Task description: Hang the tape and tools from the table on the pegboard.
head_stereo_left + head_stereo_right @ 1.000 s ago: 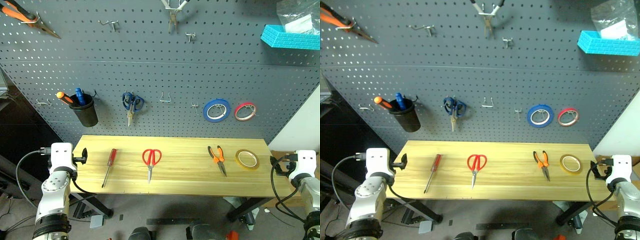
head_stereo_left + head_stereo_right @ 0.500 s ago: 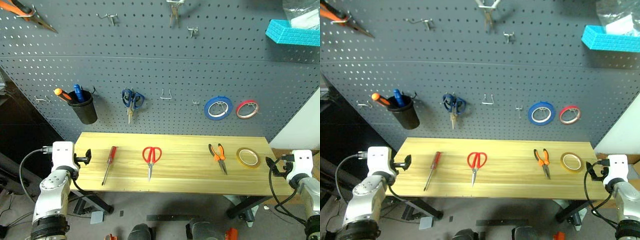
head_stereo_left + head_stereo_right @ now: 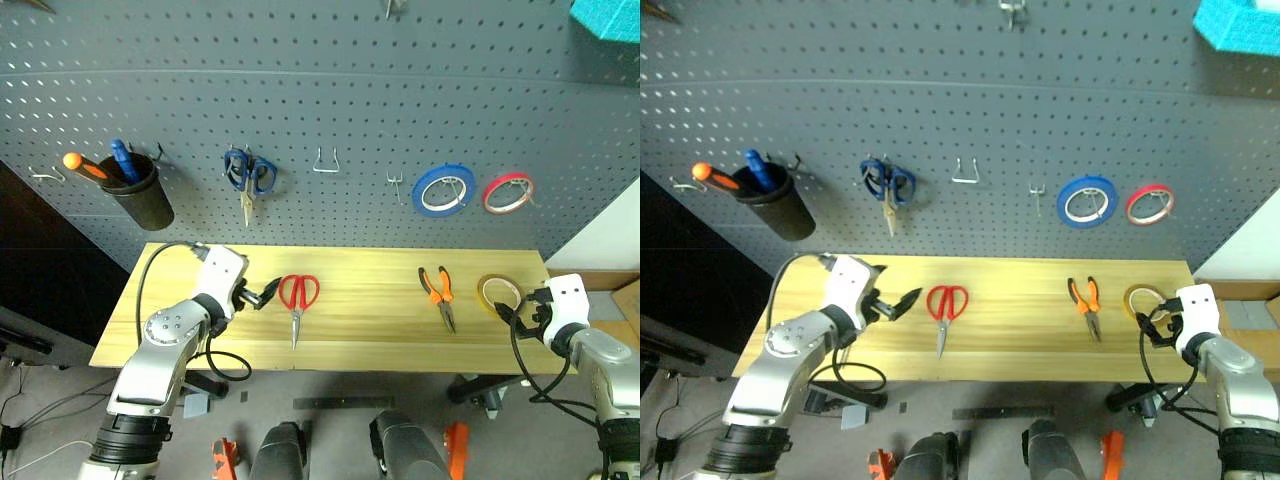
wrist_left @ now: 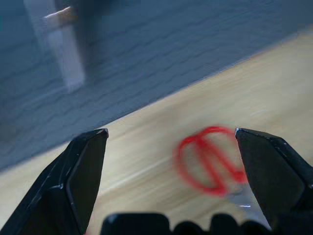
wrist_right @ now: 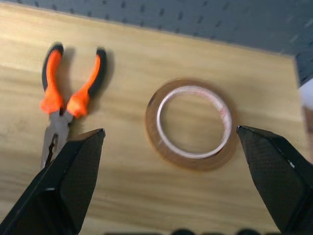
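Some things are not hanging yet: scissors, pliers and tape are lying on the table, while both wide-open grippers, left and right, are empty.

1. I read the worktop as pale wood with a fine lengthwise grain and a smooth, low-sheen finish.
2. The pegboard looks like matt dark grey sheet; its hooks are bare, bright metal wire.
3. The red-handled scissors have glossy plastic loops and dull steel blades.
4. The pliers wear rubbery orange-and-black grips, matt, over grey metal.
5. The yellow tape looks like a thin, translucent, shiny film roll.
6. My left hand and right hand have hard black fingers with a satin, faintly textured surface.
7. The cup on the board looks like matt black plastic.
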Robot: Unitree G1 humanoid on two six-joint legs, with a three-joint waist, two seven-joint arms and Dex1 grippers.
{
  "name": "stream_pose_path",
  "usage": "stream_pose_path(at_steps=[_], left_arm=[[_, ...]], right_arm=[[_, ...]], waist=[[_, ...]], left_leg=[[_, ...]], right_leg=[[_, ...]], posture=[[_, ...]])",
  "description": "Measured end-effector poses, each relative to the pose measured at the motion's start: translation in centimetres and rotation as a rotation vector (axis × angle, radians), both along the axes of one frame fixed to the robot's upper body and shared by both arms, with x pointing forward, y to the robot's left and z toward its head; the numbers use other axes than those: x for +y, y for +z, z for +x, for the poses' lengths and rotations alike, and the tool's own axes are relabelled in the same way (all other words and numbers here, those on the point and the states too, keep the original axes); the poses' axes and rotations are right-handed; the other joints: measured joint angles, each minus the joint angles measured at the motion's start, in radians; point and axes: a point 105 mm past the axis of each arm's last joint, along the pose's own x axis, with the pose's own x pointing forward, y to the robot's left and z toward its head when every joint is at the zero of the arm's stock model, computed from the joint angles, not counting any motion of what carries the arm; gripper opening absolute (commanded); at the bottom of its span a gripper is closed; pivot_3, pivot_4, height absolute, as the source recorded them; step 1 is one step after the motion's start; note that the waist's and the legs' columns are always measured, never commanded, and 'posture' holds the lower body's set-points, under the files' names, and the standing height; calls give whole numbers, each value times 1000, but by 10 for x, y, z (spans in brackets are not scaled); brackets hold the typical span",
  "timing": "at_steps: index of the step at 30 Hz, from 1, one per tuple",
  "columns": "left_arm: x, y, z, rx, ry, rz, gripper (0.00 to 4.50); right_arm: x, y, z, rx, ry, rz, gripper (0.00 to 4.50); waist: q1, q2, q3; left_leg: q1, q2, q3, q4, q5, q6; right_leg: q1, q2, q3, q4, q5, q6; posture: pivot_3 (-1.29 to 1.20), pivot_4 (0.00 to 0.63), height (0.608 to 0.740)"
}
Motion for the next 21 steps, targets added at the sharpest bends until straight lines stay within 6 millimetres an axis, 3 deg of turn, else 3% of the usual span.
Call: stream_pose_path(at_steps=[3, 6, 14, 21], left_arm=[[-37, 10, -11, 13, -226, 2, 4473], [-59, 15, -22, 41, -389, -6, 4473], [-73, 26, -23, 25, -521, 42, 4473], [-72, 21, -24, 29, -539, 69, 4473]], right_arm=[[10, 6, 19, 23, 36, -5, 4500], [11, 7, 33, 48, 42, -20, 4500], [2, -7, 54, 153, 6, -21, 4500], [0, -18, 61, 242, 28, 14, 4500]], waist=[[-3, -1, 27], [-7, -1, 46], [-14, -3, 78], [-19, -4, 86]], left_leg=[[0, 0, 0, 0, 0, 0], [-1, 0, 0, 0, 0, 0], [-5, 0, 0, 1, -2, 1], [-12, 1, 0, 2, -3, 1]], right_leg=[[0, 0, 0, 0, 0, 0], [-1, 1, 0, 0, 0, 0], [-3, 0, 0, -3, 3, -5], [-10, 0, -1, -1, 3, -5]], posture=[[-165, 297, 740], [-168, 311, 740], [-149, 321, 740], [-126, 324, 740]])
